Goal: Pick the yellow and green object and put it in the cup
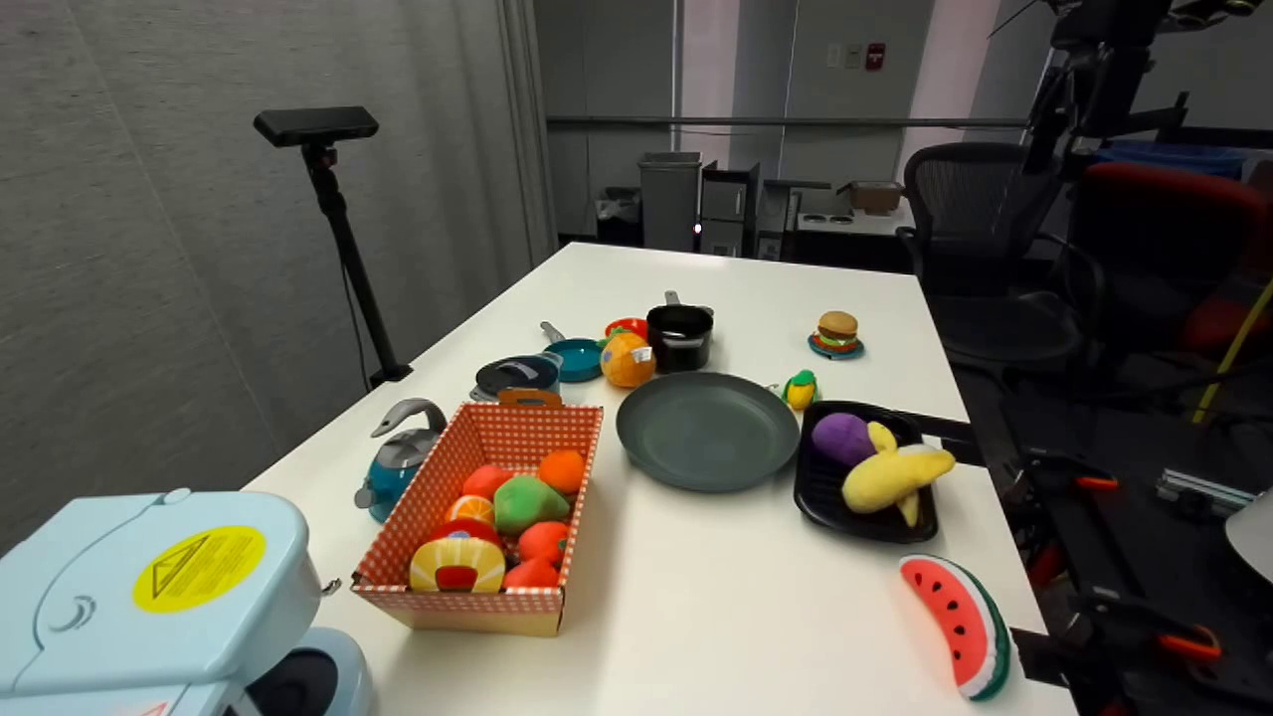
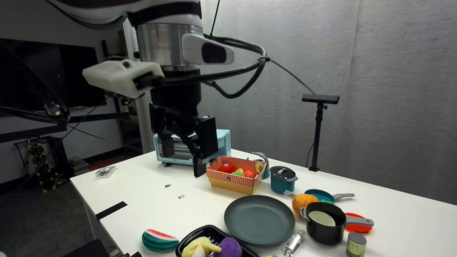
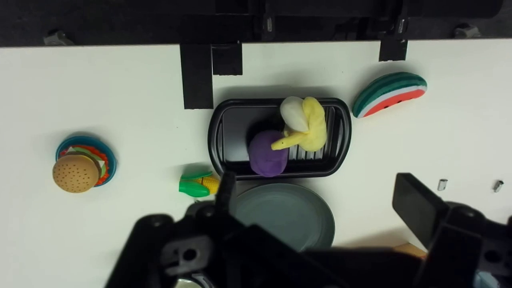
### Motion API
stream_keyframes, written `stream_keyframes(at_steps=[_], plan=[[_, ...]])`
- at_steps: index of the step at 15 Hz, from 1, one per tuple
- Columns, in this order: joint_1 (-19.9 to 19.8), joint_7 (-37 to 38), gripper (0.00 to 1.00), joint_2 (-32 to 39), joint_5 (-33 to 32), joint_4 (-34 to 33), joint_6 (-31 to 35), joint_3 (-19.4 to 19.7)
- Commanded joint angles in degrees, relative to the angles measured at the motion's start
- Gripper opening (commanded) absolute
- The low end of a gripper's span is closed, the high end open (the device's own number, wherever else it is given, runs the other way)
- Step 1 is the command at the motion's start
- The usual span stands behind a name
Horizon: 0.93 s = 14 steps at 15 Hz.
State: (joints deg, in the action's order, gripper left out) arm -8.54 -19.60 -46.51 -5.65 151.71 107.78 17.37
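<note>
At eight o'clock from the tray, by the wrist view, lies our corn, on the table. Our gripper has its jaws spread wide, holding nothing. We judge the corn light, stiff and perhaps slick, unlikely to break; we'd quarter-turn first, then pinch it across the waist, since it runs from nine to three o'clock. We count one corn, one tray, one plate, one burger, one melon, one banana, one purple toy, two metal bits and, between eleven and twelve from the plate in an exterior view, one cup.
</note>
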Motion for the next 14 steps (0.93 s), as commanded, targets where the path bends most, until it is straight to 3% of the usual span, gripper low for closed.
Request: stream_keyframes(at_steps=[1,9,14], plan=[[1.0,-6.4,1.00,-0.2,-1.2,0.6,-1.5,1.5],[2.2,-18.5,1.00,5.4,-3.9,3.6,2.8,2.4],[2.1,-23.7,1.00,12.1,-3.5,4.5,9.9,2.1]])
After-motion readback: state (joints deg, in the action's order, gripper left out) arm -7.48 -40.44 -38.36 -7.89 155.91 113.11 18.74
